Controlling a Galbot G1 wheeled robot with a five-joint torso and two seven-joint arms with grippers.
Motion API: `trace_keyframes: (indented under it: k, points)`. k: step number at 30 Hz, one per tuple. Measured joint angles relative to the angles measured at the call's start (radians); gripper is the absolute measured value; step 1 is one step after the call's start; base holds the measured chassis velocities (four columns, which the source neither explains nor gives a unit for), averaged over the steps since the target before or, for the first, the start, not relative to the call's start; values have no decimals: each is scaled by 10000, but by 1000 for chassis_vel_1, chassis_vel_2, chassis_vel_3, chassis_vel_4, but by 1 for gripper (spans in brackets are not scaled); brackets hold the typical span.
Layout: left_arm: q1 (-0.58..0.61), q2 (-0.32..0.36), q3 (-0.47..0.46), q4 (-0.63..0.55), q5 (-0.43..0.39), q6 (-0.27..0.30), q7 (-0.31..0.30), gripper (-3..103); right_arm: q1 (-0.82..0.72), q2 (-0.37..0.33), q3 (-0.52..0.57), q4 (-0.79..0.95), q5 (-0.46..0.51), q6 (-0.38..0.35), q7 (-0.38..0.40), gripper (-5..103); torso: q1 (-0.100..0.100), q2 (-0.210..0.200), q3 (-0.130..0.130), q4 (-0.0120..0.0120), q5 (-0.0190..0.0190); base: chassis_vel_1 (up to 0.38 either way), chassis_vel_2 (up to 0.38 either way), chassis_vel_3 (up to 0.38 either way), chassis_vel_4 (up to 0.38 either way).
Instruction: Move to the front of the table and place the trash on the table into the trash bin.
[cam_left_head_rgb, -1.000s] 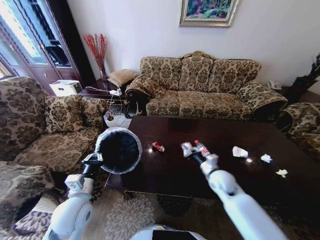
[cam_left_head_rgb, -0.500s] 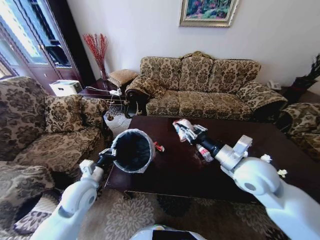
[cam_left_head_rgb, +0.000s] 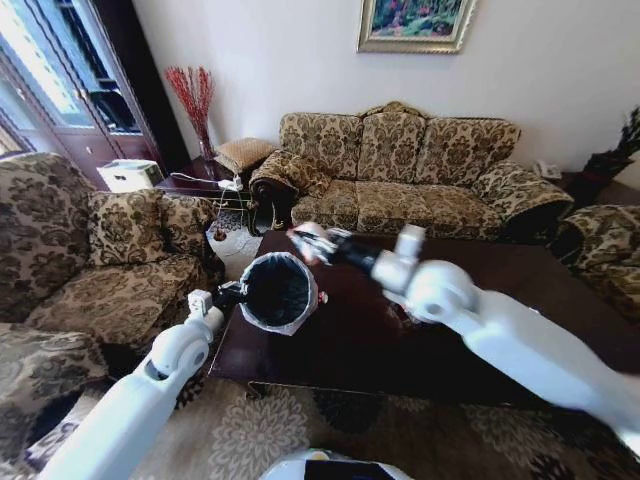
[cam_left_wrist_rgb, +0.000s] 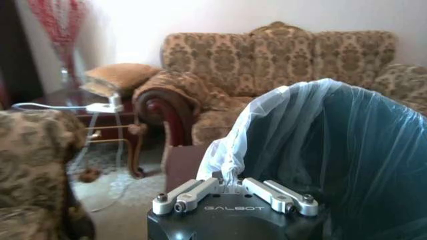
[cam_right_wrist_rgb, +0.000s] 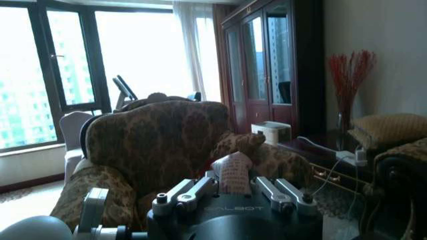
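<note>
The trash bin (cam_left_head_rgb: 277, 291) is held tilted at centre left of the head view, at the left end of the dark worktop (cam_left_head_rgb: 500, 290), its dark mouth turned up and toward the camera. The left gripper (cam_left_head_rgb: 232, 296) is clamped on the bin's bag-lined rim (cam_left_wrist_rgb: 230, 165), as seen in the left wrist view. Just above the bin, the right gripper (cam_left_head_rgb: 308, 243) is closed on a red-and-white snack wrapper (cam_right_wrist_rgb: 233, 172). A small red scrap (cam_left_head_rgb: 320, 296), probably another wrapper, lies on the worktop touching the bin's right side.
</note>
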Motion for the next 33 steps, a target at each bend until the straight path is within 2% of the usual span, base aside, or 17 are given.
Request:
trace_keyframes:
  k: [2,6,7,11,18,26,33]
  points:
    - [42,72,-210,-63,-91,6,-139,0,239,626,-770,-369,-176,-268,263,15,-1,1,-2,-2,-2,0,0,0,0]
    - [41,96,-296,-134,-157,23,-174,0,193,1075,-1223,-703,-609,-534,567,15,-4,1,-3,-23,1,0,0,0,0]
    - [42,96,-301,-155,-161,26,-180,0,154,1224,-1230,-839,-713,-588,568,12,-4,1,-4,-25,4,0,0,0,0]
    - [45,88,-303,-209,-165,44,-189,0,98,1609,-1201,-1236,-923,-649,657,12,-2,1,-3,-22,6,0,0,0,0]
    - [-5,70,-353,-249,-213,101,-244,0,75,1899,-1157,-1793,-1213,-673,613,13,-5,2,-4,-18,5,0,0,0,0]
    - [69,-35,-382,-323,-223,111,-323,0,40,2221,-1144,-2094,-1321,-635,580,26,-3,1,-3,-17,5,0,0,0,0]
    - [263,-88,-487,-416,-198,108,-328,0,104,2374,-1305,-2291,-1385,-602,579,52,-3,1,-3,-17,4,0,0,0,0]
